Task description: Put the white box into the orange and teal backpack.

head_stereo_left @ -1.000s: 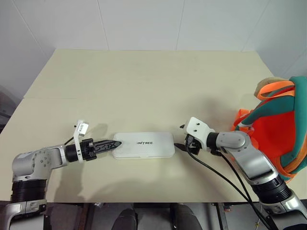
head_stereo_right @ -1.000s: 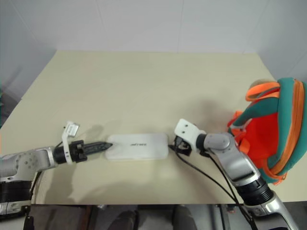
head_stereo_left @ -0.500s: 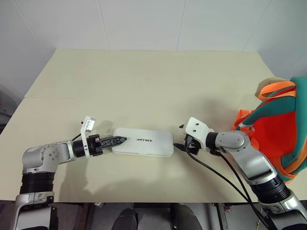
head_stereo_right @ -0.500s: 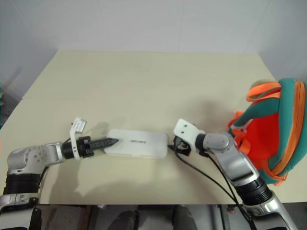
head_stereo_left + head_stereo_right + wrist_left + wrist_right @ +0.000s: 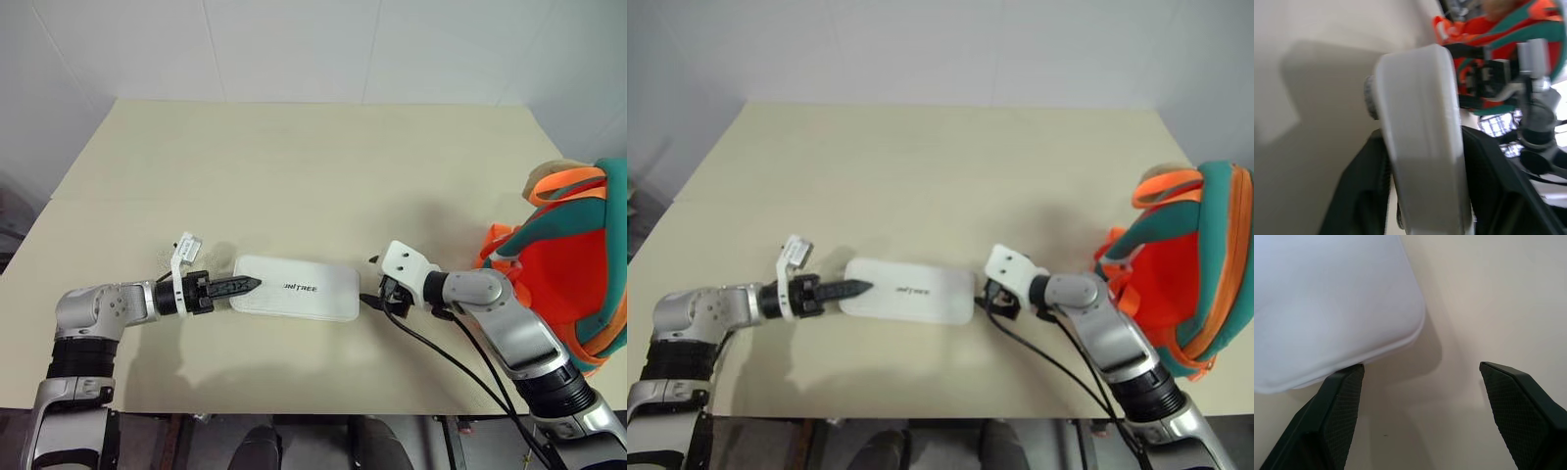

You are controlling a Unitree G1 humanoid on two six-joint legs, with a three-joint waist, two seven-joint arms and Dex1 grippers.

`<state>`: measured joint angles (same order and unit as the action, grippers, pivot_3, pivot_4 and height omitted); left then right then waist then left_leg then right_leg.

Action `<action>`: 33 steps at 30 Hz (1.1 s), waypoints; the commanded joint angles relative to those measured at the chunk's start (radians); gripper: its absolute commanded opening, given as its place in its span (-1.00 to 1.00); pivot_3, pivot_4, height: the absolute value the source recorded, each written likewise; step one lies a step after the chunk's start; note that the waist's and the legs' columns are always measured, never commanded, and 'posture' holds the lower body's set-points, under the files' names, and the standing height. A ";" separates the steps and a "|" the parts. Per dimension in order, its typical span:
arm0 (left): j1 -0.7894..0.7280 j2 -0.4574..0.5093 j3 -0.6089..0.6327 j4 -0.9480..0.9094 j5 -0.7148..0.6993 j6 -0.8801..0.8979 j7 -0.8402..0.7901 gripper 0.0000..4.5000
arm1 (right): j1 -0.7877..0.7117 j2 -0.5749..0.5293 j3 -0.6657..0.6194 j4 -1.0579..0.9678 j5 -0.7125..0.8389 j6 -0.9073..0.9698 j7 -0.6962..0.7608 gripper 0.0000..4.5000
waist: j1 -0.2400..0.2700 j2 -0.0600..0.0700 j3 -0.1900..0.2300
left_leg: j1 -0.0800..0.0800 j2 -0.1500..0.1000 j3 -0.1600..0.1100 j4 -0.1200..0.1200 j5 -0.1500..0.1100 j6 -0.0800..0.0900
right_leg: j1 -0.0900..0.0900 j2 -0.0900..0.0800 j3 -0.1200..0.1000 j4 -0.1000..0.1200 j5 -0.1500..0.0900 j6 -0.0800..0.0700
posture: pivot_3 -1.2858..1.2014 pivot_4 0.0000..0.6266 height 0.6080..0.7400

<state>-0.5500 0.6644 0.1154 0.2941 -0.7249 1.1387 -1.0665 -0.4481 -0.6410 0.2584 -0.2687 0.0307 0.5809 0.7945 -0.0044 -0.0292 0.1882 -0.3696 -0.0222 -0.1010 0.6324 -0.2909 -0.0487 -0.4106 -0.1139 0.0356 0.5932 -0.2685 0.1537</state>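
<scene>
White box (image 5: pixel 296 288): one, lying flat on the table (image 5: pixel 294 166).
Backpack (image 5: pixel 568 264): one, standing at the right edge.
Left gripper (image 5: pixel 245 286): fingers are closing on the box end.
Right gripper (image 5: pixel 1420 396): fingers are standing apart.

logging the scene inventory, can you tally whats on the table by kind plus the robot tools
white box: 1
orange and teal backpack: 1
plush charm on the backpack: 1
robot tools: 2, the left tool closing on the box's end and the right tool open at its other end
total: 5
</scene>
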 commanded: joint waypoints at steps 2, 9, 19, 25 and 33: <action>-0.017 0.001 -0.044 0.022 0.039 -0.011 0.001 -0.38 | 0.002 0.003 -0.012 -0.041 0.005 -0.029 0.002 1.00 | 0.000 0.000 0.000 | 0.000 0.000 0.000 0.000 0.000 0.000 | 0.000 0.000 0.000 0.000 0.001 0.000 | 0.03 -0.52 1.00; -0.064 -0.003 0.020 0.079 0.008 0.054 0.040 -0.40 | 0.008 0.009 -0.032 -0.048 0.008 -0.036 -0.008 1.00 | 0.000 0.000 0.000 | 0.000 0.000 -0.001 0.001 0.001 -0.001 | 0.000 0.000 0.000 0.001 0.002 -0.001 | 0.03 -0.52 1.00; -0.092 -0.038 0.169 0.155 -0.033 0.088 0.131 -0.41 | -0.004 0.070 -0.108 -0.030 0.019 -0.058 -0.090 1.00 | -0.008 0.000 0.000 | 0.000 0.000 0.000 0.000 0.001 -0.001 | -0.002 0.000 0.000 0.001 0.002 -0.001 | 0.03 -0.52 1.00; -0.108 -0.095 0.315 0.170 -0.087 0.100 0.245 -0.41 | 0.056 0.140 -0.227 -0.114 0.050 -0.026 -0.211 1.00 | 0.000 0.000 0.000 | -0.001 0.000 -0.001 -0.001 0.001 -0.002 | -0.002 0.000 0.000 0.002 0.002 -0.001 | 0.03 -0.52 1.00; -0.113 -0.173 0.420 0.151 -0.150 0.133 0.348 -0.41 | 0.252 0.305 -0.344 -0.414 0.075 0.022 -0.409 1.00 | 0.003 0.000 0.000 | -0.003 0.000 -0.001 -0.003 0.005 -0.009 | -0.003 0.000 0.000 0.002 0.002 -0.001 | 0.03 -0.52 1.00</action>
<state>-0.6430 0.4941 0.4861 0.4737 -0.8262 1.2651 -0.7339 -0.2306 -0.3479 -0.0581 -0.5803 0.0915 0.5912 0.4205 -0.0011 -0.0292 0.1882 -0.3726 -0.0221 -0.1017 0.6288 -0.2865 -0.0573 -0.4141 -0.1140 0.0355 0.5947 -0.2669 0.1532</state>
